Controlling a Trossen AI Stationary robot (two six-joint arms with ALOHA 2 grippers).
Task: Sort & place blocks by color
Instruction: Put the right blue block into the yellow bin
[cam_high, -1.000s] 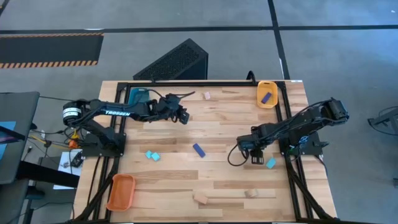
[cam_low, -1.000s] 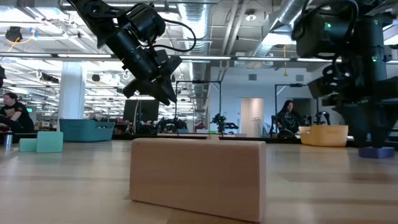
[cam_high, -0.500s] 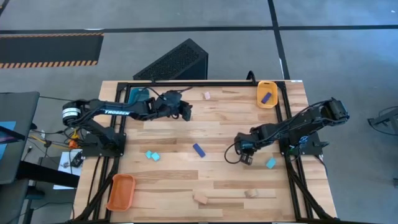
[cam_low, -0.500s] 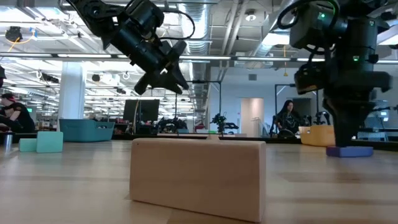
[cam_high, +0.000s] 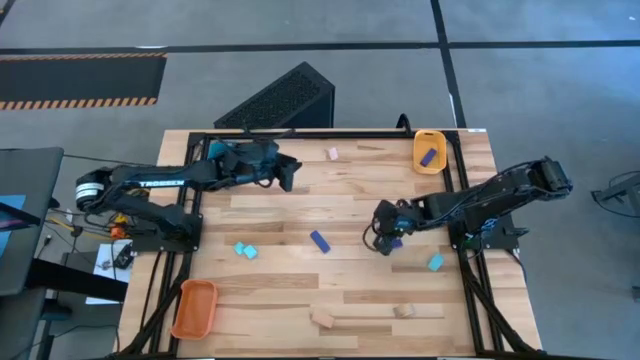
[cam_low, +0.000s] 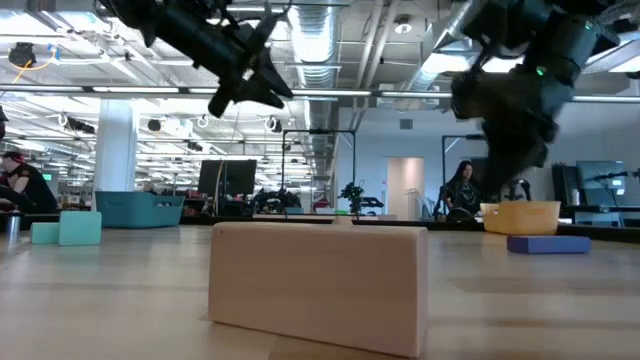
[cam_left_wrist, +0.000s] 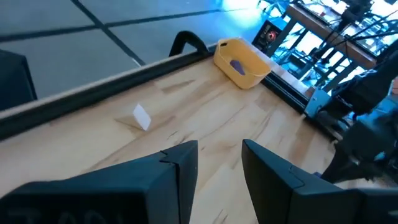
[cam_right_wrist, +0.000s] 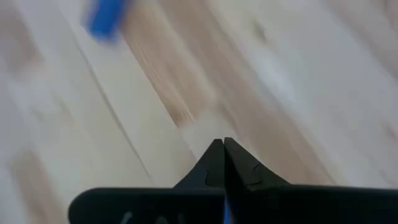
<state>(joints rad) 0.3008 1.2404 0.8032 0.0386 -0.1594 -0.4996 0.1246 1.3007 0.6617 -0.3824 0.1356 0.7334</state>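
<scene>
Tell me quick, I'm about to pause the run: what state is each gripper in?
Left gripper: open, holding nothing.
Right gripper: closed, tips together, nothing seen between them.

1. Dark blue blocks: three. One (cam_high: 319, 240) lies near the middle of the counter (cam_high: 300, 290), one (cam_high: 428, 157) sits in the yellow-orange tray at 1 o'clock, and one (cam_low: 548, 243) lies at 3 o'clock.
2. Cyan blocks: three. A pair (cam_high: 245, 250) lies at 9 o'clock and a single one (cam_high: 435, 262) at 4 o'clock.
3. Tan wood blocks: three. One (cam_high: 333, 154) is at 12 o'clock, one (cam_high: 322, 318) at 6 o'clock, and one (cam_high: 403, 311) at 5 o'clock.
4. Trays: three. They are teal (cam_high: 222, 152) at 11 o'clock, yellow-orange (cam_high: 429, 143) at 1 o'clock, and orange (cam_high: 194, 307) at 7 o'clock.
5. Grippers: two, the left gripper (cam_high: 285, 172) and the right gripper (cam_high: 385, 240).
</scene>
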